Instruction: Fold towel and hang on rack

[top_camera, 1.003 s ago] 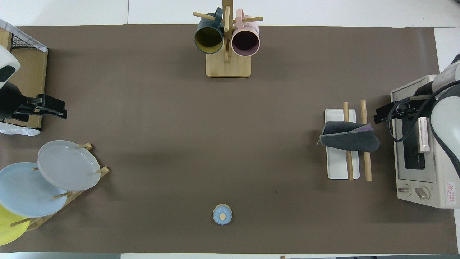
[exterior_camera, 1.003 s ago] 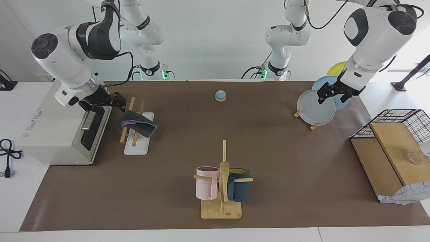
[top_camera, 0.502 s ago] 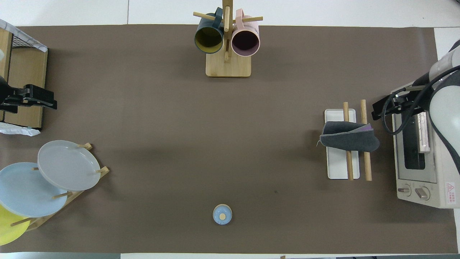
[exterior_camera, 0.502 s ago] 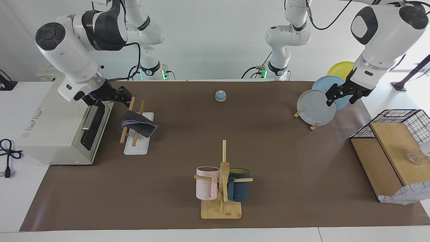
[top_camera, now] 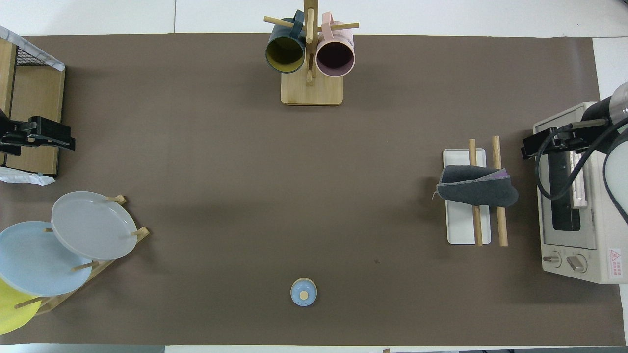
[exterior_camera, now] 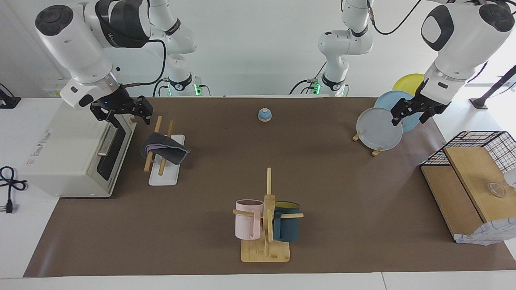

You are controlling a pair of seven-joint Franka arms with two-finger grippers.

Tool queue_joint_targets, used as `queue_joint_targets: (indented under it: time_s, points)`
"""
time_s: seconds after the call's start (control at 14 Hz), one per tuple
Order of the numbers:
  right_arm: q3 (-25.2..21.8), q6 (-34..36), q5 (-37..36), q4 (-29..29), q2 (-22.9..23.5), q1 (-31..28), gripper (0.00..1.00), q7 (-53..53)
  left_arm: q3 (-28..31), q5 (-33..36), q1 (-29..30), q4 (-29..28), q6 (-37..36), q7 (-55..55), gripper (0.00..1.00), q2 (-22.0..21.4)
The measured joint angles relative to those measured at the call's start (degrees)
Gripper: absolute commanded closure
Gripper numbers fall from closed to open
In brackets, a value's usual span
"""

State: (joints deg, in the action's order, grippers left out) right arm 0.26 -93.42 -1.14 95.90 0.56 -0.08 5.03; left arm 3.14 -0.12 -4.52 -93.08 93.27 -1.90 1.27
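In the overhead view the yellow plate (top_camera: 12, 314) is cut off by the frame's edge and partly hidden under the blue plate (top_camera: 34, 257); the towel (top_camera: 476, 186) covers the middle of the rack (top_camera: 461, 230); the oven (top_camera: 576, 196) is partly hidden by the right arm.
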Motion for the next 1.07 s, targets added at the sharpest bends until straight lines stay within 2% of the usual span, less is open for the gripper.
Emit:
queue_joint_targets:
  time_s: [0.29, 1.07]
  points:
    - [0.12, -3.26, -1.11, 2.77, -1.57, 1.01, 0.0, -0.08, -4.66, 0.01, 3.84, -0.64, -0.12, -0.03, 0.0, -0.63]
    - [-0.58, -2.31, -1.69, 1.48, -1.71, -2.66, 0.0, -0.08, -5.03, 0.02, 4.29, -1.07, -0.12, -0.04, 0.0, -0.73]
